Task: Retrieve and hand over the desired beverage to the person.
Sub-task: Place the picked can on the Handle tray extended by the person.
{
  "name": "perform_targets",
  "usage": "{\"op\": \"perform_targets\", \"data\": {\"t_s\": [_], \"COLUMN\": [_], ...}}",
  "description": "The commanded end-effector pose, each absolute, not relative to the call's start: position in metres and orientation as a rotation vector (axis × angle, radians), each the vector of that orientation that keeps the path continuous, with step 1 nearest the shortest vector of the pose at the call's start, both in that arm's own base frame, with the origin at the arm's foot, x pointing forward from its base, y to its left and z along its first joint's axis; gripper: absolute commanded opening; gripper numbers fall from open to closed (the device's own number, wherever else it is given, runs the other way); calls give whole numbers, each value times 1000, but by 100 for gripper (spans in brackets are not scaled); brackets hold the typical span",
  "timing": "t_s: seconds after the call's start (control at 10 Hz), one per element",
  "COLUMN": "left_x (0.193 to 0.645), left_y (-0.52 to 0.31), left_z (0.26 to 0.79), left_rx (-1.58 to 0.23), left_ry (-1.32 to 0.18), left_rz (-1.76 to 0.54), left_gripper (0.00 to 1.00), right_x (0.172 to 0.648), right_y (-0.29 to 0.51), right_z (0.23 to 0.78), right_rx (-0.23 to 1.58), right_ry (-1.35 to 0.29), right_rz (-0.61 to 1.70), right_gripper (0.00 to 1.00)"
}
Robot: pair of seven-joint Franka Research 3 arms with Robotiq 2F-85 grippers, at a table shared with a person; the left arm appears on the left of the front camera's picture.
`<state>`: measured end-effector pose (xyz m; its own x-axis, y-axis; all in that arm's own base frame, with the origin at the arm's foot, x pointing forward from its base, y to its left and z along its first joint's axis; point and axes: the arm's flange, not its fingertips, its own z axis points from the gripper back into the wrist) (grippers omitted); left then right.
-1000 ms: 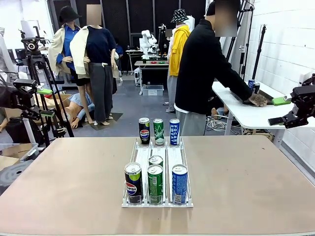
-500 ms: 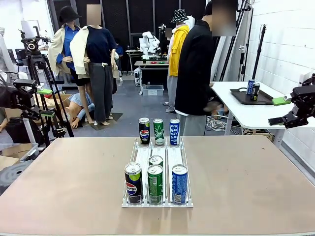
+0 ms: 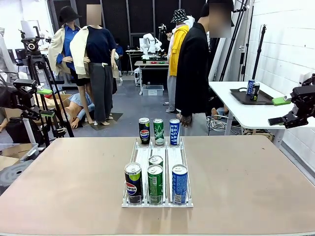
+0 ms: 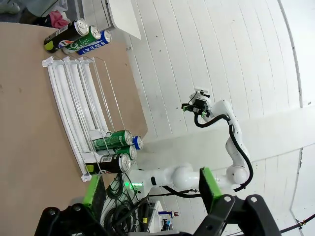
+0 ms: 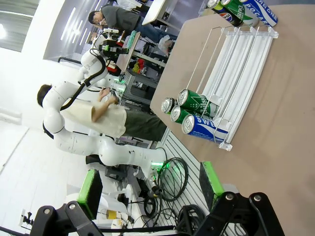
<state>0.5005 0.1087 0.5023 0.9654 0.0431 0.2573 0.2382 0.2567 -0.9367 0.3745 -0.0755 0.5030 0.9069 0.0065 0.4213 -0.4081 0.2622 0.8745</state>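
Note:
A white rack (image 3: 141, 156) in the middle of the table holds cans: Pepsi (image 3: 133, 183), green (image 3: 155, 183) and blue Pocari (image 3: 179, 183) at the near end, and the same three kinds (image 3: 158, 132) stand on the table just beyond its far end. The person (image 3: 193, 73) in a black jacket stands side-on beyond the table, one hand (image 3: 185, 119) hanging low. My left gripper (image 3: 47, 102) hovers open off the table's left side, and my right gripper (image 3: 278, 111) hovers open off the right side. Both wrist views show open fingers (image 4: 93, 191) (image 5: 90, 189) with nothing between them, far from the cans (image 4: 115, 147) (image 5: 192, 115).
A white side table (image 3: 246, 114) at the back right carries a dark tray with two cans (image 3: 253, 88). Camera tripods (image 3: 37, 73) stand beyond the left edge. Bare tabletop lies on both sides of the rack.
The person has pulled the hand back from the side table and turned towards my table. Neither arm has moved.

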Motion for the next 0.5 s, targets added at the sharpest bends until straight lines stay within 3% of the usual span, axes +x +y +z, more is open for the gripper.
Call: {"op": "perform_targets", "data": {"t_s": [0.0,0.4], "left_x": [500,500], "left_y": [110,110], "left_z": [503,503], "left_rx": [-1308,-1308], "left_ry": [-254,-254], "left_rz": [-133,-133], "left_gripper": [100,100], "right_x": [370,370], "right_y": [-74,-74], "right_z": [501,501], "right_rx": [1288,1288], "right_ry": [-365,-365], "right_rz": [296,296], "right_gripper": [100,100]}}
